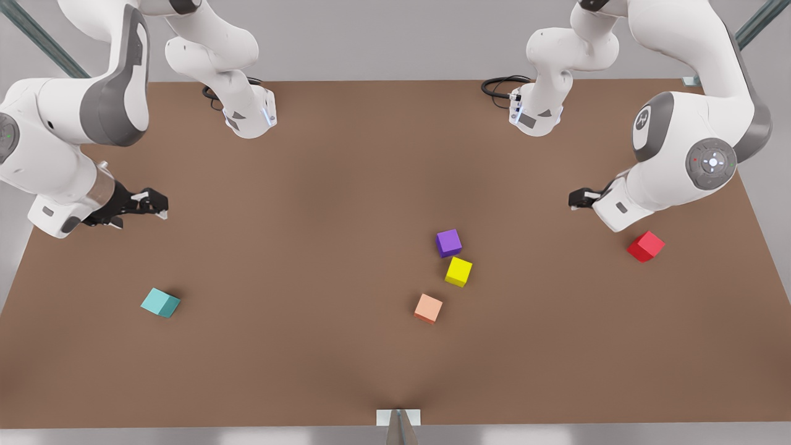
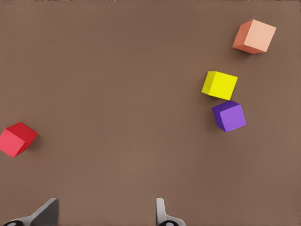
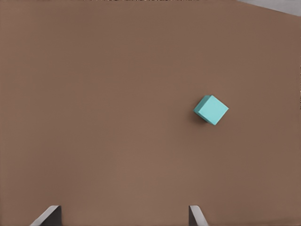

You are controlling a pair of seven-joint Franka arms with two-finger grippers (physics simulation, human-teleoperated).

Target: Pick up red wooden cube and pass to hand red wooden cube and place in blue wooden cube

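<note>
Red cube (image 1: 646, 246) sits near table's (image 1: 346, 185) right edge in front view, beside left gripper (image 1: 578, 198). Both grippers empty, fingers wide. Right gripper (image 1: 151, 204) waits above blue cube (image 1: 160, 303). You run no risk of nudging the skewed cube off the edge.

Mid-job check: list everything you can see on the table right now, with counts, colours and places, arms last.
red wooden cube: 1, red, front view's right, near the left gripper, not held.
blue wooden cube: 1, teal, front view's left, alone.
purple cube: 1, purple, middle-right.
yellow cube: 1, yellow, right beside the purple cube.
peach cube: 1, pale orange, nearer the camera than the yellow cube.
table: 1, brown.
left gripper: 1, black, front view's right, jaws open, empty.
right gripper: 1, black, front view's left, jaws open, empty.
</note>
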